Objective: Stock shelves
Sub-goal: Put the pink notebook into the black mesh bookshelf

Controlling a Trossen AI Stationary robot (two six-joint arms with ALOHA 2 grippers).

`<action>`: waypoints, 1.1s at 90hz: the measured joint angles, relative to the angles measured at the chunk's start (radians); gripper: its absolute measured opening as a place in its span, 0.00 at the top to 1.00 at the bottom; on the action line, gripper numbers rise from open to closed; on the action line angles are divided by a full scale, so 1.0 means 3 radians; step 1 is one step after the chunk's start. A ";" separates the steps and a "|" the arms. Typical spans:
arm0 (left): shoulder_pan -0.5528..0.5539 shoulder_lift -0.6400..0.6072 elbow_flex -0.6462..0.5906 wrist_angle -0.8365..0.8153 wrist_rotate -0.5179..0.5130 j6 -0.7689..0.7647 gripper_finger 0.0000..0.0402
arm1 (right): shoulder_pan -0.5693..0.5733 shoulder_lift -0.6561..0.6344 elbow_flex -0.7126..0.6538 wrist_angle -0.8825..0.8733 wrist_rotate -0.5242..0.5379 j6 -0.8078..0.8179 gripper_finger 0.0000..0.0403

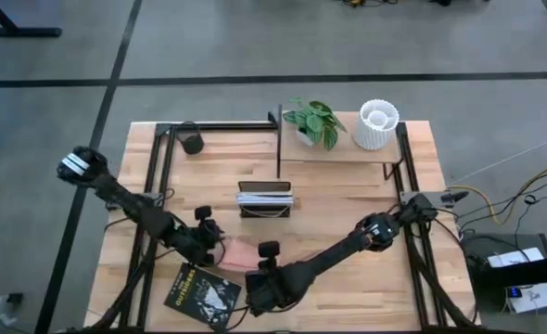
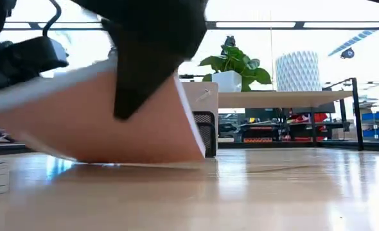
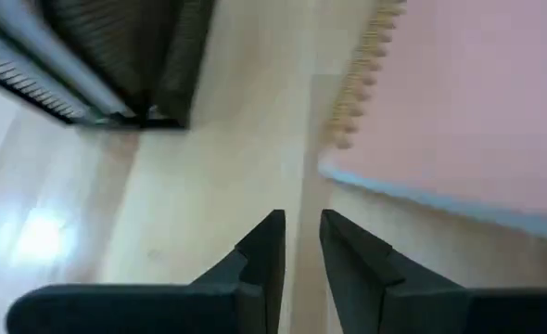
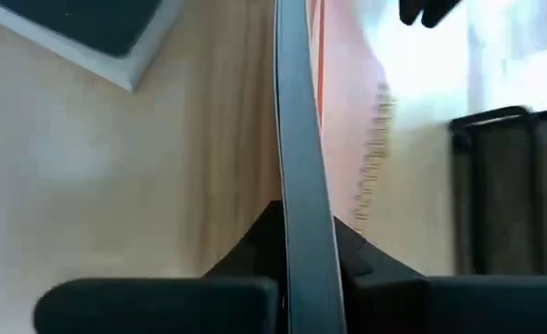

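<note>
A pink notebook [image 1: 240,254] with binding holes along one edge [image 4: 374,139] stands tilted near the table's front, between my two grippers. My right gripper [image 1: 266,276] is shut on it. My left gripper [image 3: 301,243] hovers just left of the notebook [image 3: 459,102]. Its fingers are a narrow gap apart, with only tabletop between them. The shelves [image 1: 338,153] stand at the far right, carrying a potted plant [image 1: 312,121] and a white ribbed vase [image 1: 376,123]. A dark slatted book rack [image 1: 264,199] sits mid-table with books in it. My right gripper pinches the notebook's thin edge [image 4: 297,186] between its two fingers, one on each face. The edge runs lengthwise out from between the fingers. In the low view a finger [image 2: 144,64] comes down over the pink face. The notebook leans, its lower edge [image 2: 132,160] on the table.
A black book [image 1: 204,292] lies flat at the near left, close to both grippers. A dark cylinder [image 1: 192,142] stands at the far left. Black frame bars run along the table's left and right sides. Bare tabletop lies between the rack and the right edge.
</note>
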 joint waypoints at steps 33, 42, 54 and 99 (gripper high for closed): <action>0.0001 -0.0112 -0.0422 0.0769 -0.0116 -0.0064 0.85 | -0.0203 -0.0505 0.0022 -0.0171 -0.0016 -0.0113 0.99; 0.0003 -0.0090 -0.0453 0.0835 -0.0115 -0.0064 0.85 | -0.0358 -0.0510 0.0027 -0.0180 -0.0287 -0.0189 0.99; 0.0003 -0.0067 -0.0447 0.0835 -0.0115 -0.0064 0.85 | -0.0550 -0.0509 0.0024 -0.0162 -0.0750 -0.0226 0.99; 0.0004 -0.0096 -0.0409 0.0957 -0.0127 -0.0073 0.85 | -0.0897 -0.0797 0.0041 -0.0135 -0.0983 -0.0540 0.99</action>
